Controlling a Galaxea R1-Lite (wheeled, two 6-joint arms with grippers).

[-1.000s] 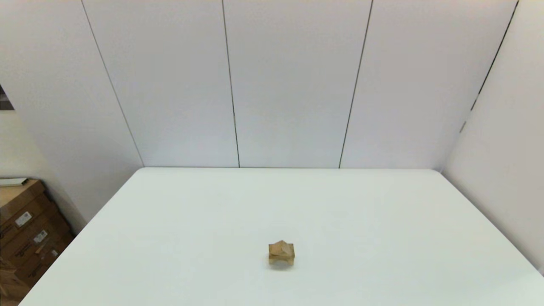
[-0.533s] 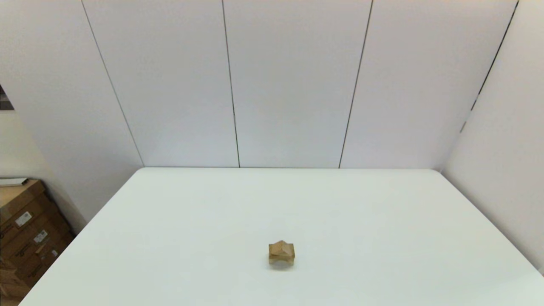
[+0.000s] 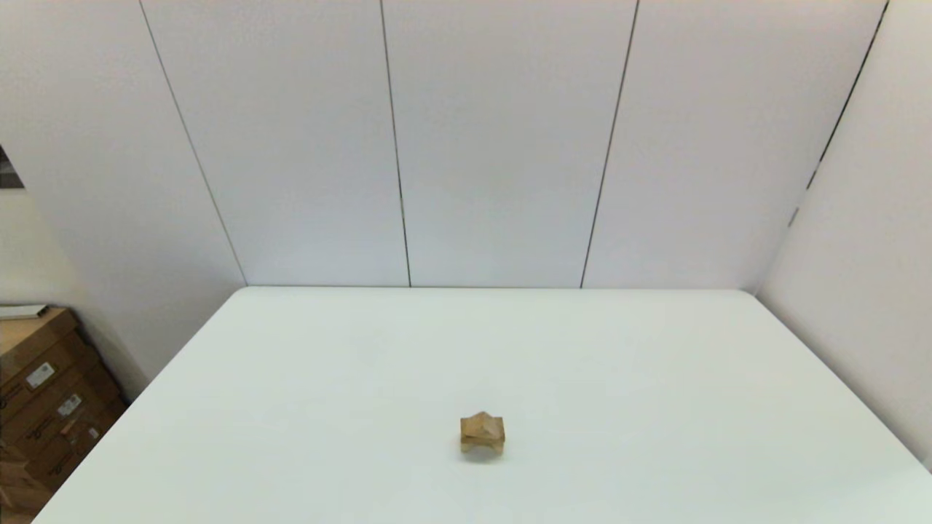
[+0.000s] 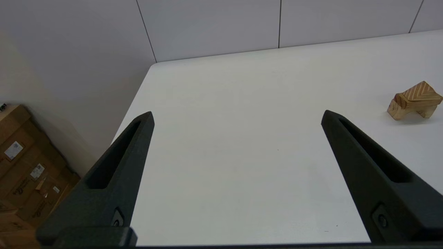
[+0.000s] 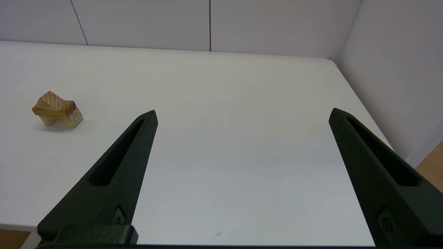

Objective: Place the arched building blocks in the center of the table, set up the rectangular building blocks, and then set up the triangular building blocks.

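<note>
On the white table [image 3: 655, 364], a small stack of light-brown wooden blocks stands a little in front of centre. The arched building block [image 3: 482, 447] is at the bottom, notch down. The rectangular building block [image 3: 473, 434] lies on it, and the triangular building block [image 3: 481, 421] sits on top, point up. The left wrist view shows the arch [image 4: 398, 112] under the triangle [image 4: 420, 91]. So does the right wrist view, with arch [image 5: 74, 119] and triangle [image 5: 52, 100]. My left gripper [image 4: 237, 112] and right gripper [image 5: 244, 110] are both open and empty. Each hangs near the table's front, well apart from the stack and outside the head view.
Brown cardboard boxes [image 3: 44, 393] stand on the floor beyond the table's left edge, also visible in the left wrist view [image 4: 24, 173]. White wall panels close off the far edge, and a side wall [image 3: 859, 276] runs along the table's right edge.
</note>
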